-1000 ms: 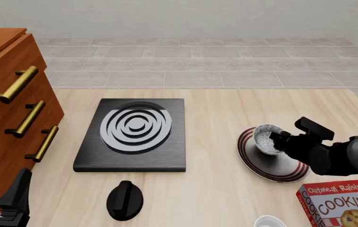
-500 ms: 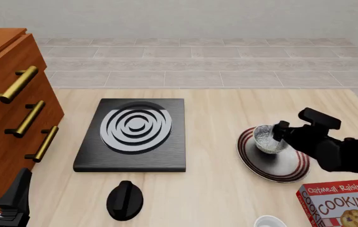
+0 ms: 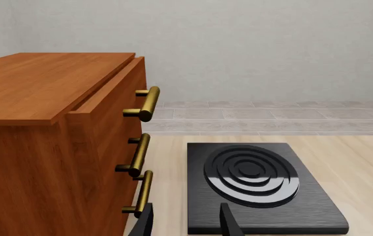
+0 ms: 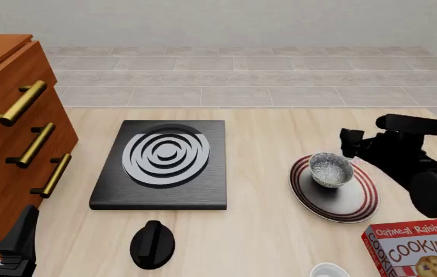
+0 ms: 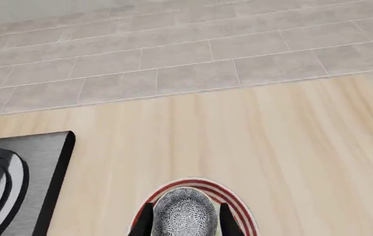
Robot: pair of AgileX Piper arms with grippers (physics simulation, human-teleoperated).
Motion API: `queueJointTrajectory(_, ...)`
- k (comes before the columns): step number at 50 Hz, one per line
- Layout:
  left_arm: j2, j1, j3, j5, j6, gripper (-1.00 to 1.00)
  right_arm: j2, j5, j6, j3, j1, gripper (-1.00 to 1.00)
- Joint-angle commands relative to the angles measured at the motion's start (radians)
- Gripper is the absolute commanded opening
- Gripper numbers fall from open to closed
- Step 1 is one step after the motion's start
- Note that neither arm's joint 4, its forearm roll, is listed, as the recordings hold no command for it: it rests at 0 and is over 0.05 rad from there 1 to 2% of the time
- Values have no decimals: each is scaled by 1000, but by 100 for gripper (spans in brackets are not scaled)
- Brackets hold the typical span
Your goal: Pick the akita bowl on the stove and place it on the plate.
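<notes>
The akita bowl (image 4: 331, 169), dark outside and speckled grey inside, stands upright on the red-ringed plate (image 4: 354, 203) at the table's right. My right gripper (image 4: 349, 147) hovers just above and behind the bowl, open, touching nothing. In the right wrist view the bowl (image 5: 185, 209) shows between the spread fingertips (image 5: 145, 222), with the plate rim (image 5: 237, 202) around it. The black stove (image 4: 165, 164) lies bare at centre-left. My left gripper (image 4: 3, 242) rests low at the front left, open and empty, its fingertips (image 3: 229, 223) facing the stove (image 3: 259, 187).
A wooden drawer cabinet (image 4: 11, 133) with brass handles stands at the left edge. A black round knob (image 4: 152, 244) lies in front of the stove. A cookie box (image 4: 418, 251) and a plain white bowl (image 4: 330, 271) sit at the front right.
My right gripper has let go of the bowl and lifted up and back to the right. The bowl, tilted in the grip before, now sits level on the plate.
</notes>
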Motion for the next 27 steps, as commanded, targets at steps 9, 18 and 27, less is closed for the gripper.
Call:
queueJointTrajectory(9, 0, 0, 0, 0, 0, 100, -160, -231, -191, 166, -37, 100)
queueJointTrajectory(18, 0, 0, 0, 0, 0, 100, -156, -452, -210, 280, -50, 100)
queueJointTrajectory(27, 0, 0, 0, 0, 0, 100, -217, -495, -177, 304, -69, 100)
